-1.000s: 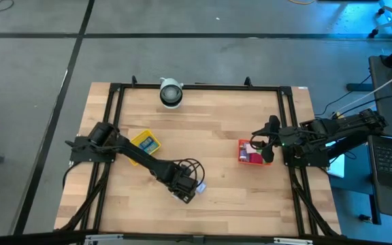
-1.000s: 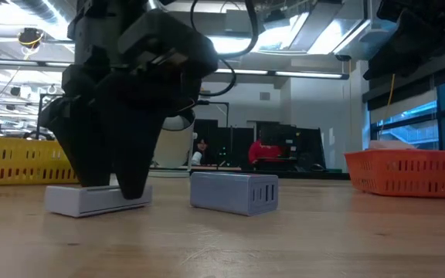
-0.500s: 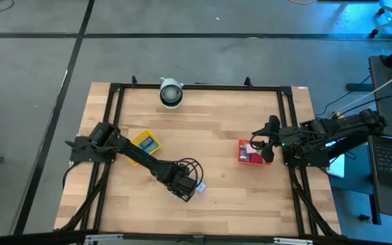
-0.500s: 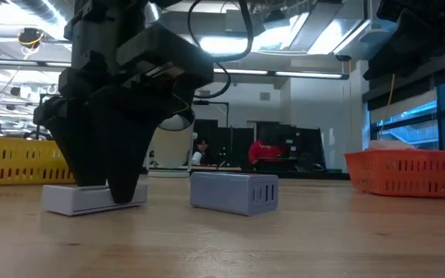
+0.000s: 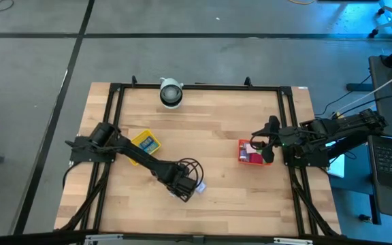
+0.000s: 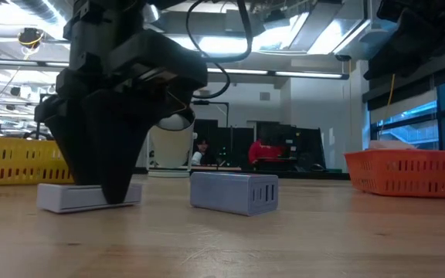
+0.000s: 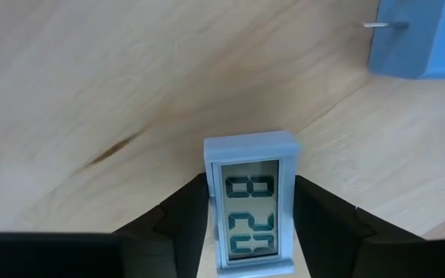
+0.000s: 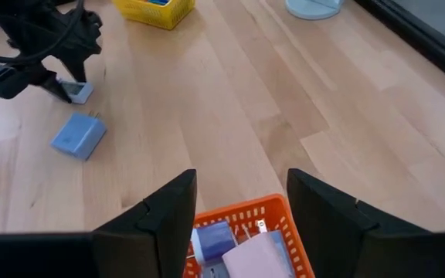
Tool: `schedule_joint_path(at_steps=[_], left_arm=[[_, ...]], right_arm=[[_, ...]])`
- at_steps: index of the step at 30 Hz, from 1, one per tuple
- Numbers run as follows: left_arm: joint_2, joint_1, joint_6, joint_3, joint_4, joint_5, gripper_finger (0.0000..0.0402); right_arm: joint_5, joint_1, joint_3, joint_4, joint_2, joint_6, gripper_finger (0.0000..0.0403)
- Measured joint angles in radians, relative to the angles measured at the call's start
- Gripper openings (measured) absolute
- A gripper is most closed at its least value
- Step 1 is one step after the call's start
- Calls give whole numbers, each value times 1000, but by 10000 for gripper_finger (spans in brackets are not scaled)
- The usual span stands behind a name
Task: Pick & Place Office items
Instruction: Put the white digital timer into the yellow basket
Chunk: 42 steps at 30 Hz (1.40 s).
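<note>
Step in hand: grasp. The left gripper [image 7: 249,224] is down on the wooden table [image 5: 216,129], its fingers closed against both sides of a pale blue rectangular digital clock [image 7: 250,201] lying flat near the table's front. A pale blue block-shaped plug adapter [image 6: 234,191] lies just beside it. The right gripper [image 8: 242,208] hovers part-open and empty over the red-orange mesh tray [image 5: 253,152]. Next move likely calls for a lift toward the yellow mesh tray [image 5: 145,142].
</note>
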Motion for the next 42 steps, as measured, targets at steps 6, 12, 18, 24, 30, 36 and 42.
schedule_joint_path(at_steps=[6,12,18,24,30,36,42], left_arm=[[4,0,42,51,-63,-32,165],[6,1,42,113,-215,-121,164],[4,-7,77,189,-234,-162,162],[-28,-18,183,288,-237,-298,161],[-170,-25,290,297,-264,-513,161],[-332,-39,390,294,-358,-780,161],[-554,-37,393,110,-376,-1015,161]], right_arm=[[-15,0,0,0,0,-1,204],[-16,0,0,0,0,-1,204],[-19,0,0,0,0,-2,204],[-19,0,0,0,0,-4,203],[-19,0,0,0,0,-4,203],[-19,0,0,0,0,4,203],[-19,0,0,3,0,7,203]])
